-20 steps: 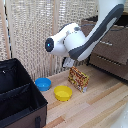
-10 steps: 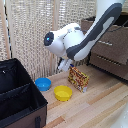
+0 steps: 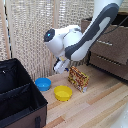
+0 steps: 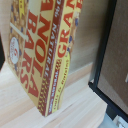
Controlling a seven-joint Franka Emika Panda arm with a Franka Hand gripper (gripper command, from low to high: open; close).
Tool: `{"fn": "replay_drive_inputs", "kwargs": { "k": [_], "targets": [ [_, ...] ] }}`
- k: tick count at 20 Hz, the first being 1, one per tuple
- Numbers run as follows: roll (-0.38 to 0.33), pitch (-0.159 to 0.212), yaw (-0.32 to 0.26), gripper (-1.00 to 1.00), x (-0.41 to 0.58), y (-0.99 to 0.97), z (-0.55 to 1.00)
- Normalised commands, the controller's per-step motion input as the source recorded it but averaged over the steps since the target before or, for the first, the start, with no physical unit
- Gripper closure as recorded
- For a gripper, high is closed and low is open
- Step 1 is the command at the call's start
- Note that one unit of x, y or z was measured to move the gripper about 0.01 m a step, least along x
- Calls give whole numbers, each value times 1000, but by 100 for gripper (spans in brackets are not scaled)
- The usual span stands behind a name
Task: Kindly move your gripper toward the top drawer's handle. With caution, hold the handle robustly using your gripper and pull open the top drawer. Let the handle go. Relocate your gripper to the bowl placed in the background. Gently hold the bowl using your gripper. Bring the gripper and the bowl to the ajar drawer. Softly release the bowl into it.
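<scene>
One bright-blue bowl (image 3: 43,83) sits on the wooden table top (image 3: 100,105), just beside a yellow bowl (image 3: 63,92) and near the front edge of a black case (image 3: 20,95) at the exterior view's left. The dresser (image 3: 107,47) stands at the exterior view's right, well apart from the bowl; its drawers look shut, and thin pale bars on their fronts are probably the handles, though they are too blurred to pick out the top one with certainty.

The gripper (image 3: 61,66) hangs low under the bulky white arm (image 3: 80,37), between the blue bowl and a box of granola bars (image 3: 78,79), touching nothing that I can see. Whether its fingers are spread or closed I cannot tell: they are a small blur in the exterior view and do not show in the wrist view.

Judging by this, the first step is in hand: the drawer is not yet opened and the bowl is untouched. The next move calls for carrying the gripper across to the dresser and squaring it to the top handle.

The granola box stands upright between gripper and dresser and fills the wrist view (image 4: 42,55), very near the camera, with a dark brown panel edge behind it. It could be knocked over on the way across
</scene>
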Motion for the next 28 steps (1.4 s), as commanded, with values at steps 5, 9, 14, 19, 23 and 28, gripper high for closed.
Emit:
{"fn": "replay_drive_inputs", "kwargs": {
  "k": [5, 9, 14, 19, 23, 28],
  "targets": [
    [209, 77, -239, -100, 352, 72, 226],
    [217, 104, -238, -100, 379, 66, 210],
    [219, 111, -226, -100, 409, 96, 214],
    [212, 93, -202, -100, 281, 239, 317],
    [204, 64, -211, -100, 138, 238, 354],
    [195, 32, -257, -100, 30, 108, 375]
  ]
}}
